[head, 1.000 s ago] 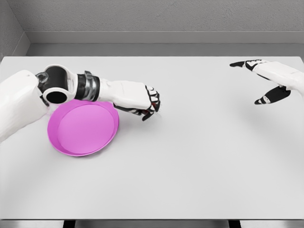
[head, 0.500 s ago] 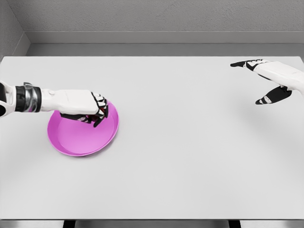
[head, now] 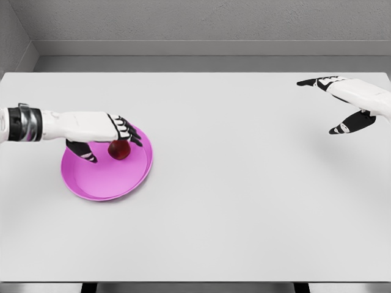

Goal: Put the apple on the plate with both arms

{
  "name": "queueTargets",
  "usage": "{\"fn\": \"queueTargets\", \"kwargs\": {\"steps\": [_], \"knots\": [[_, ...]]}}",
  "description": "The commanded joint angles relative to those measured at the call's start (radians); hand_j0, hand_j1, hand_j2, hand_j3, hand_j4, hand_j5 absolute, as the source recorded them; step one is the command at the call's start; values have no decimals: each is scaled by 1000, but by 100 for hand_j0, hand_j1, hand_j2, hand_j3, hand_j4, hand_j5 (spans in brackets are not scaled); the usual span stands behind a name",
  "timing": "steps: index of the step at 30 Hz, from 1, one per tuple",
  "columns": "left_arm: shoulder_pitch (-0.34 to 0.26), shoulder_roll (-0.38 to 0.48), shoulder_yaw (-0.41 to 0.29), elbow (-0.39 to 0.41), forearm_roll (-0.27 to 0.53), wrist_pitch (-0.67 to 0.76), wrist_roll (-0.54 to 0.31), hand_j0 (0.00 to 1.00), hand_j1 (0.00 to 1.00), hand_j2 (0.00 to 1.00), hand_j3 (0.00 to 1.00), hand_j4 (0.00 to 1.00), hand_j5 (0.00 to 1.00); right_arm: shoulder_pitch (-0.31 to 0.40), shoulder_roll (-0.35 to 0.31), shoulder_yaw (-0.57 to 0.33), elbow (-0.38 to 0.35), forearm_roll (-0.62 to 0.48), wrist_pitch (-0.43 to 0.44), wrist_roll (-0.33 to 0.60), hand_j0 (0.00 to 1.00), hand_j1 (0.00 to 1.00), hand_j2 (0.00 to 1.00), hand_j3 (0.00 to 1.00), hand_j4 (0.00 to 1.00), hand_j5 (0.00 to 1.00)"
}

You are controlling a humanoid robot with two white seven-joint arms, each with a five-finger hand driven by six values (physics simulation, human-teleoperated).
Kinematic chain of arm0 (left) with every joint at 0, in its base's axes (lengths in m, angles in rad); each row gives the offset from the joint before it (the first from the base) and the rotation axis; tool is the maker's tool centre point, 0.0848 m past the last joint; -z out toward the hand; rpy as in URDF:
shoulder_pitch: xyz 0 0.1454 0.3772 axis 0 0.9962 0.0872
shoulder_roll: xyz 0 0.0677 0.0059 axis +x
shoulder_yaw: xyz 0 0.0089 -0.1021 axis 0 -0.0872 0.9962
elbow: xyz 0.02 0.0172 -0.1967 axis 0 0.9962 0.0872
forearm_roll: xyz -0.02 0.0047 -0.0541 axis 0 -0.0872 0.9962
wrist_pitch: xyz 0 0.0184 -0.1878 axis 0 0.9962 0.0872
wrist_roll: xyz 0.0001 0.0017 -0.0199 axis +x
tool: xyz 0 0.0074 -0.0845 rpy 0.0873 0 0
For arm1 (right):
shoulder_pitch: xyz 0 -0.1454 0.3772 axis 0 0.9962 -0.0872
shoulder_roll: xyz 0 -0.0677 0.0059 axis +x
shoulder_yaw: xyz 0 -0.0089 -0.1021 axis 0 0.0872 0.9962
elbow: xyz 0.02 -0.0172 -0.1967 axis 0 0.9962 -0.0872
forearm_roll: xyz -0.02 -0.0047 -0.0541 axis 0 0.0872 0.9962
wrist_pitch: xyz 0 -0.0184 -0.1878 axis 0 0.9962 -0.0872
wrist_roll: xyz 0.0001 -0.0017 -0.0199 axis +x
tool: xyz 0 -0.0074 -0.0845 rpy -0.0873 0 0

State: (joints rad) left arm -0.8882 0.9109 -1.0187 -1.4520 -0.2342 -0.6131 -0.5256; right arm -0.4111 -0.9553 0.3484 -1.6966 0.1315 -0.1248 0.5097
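In the head view, a magenta plate (head: 107, 174) is seen on the white table (head: 244, 201) at the left of the frame. A dark red apple (head: 119, 149) is seen inside the plate's upper part. The left hand (head: 101, 131) is held just over it with fingers spread, nothing being gripped. At the upper right, the right hand (head: 345, 104) is held wide open, well apart from the plate
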Motion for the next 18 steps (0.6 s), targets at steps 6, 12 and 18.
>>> {"fn": "queueTargets", "kwargs": {"steps": [6, 12, 18], "knots": [[49, 23, 120, 33, 90, 2, 7, 100, 100, 100, 100, 100, 100, 0, 0, 0, 0, -3, 1, 0, 100, 100, 100, 100, 100, 100], [87, 45, 187, 71, 96, 2, 6, 100, 100, 100, 100, 100, 100, 0, 0, 1, -3, -3, 1, 0, 100, 100, 100, 100, 100, 100], [87, 45, 187, 71, 95, 2, 6, 100, 100, 100, 100, 100, 100, 0, 0, 1, -3, -3, 1, 0, 100, 100, 100, 100, 100, 100]]}}
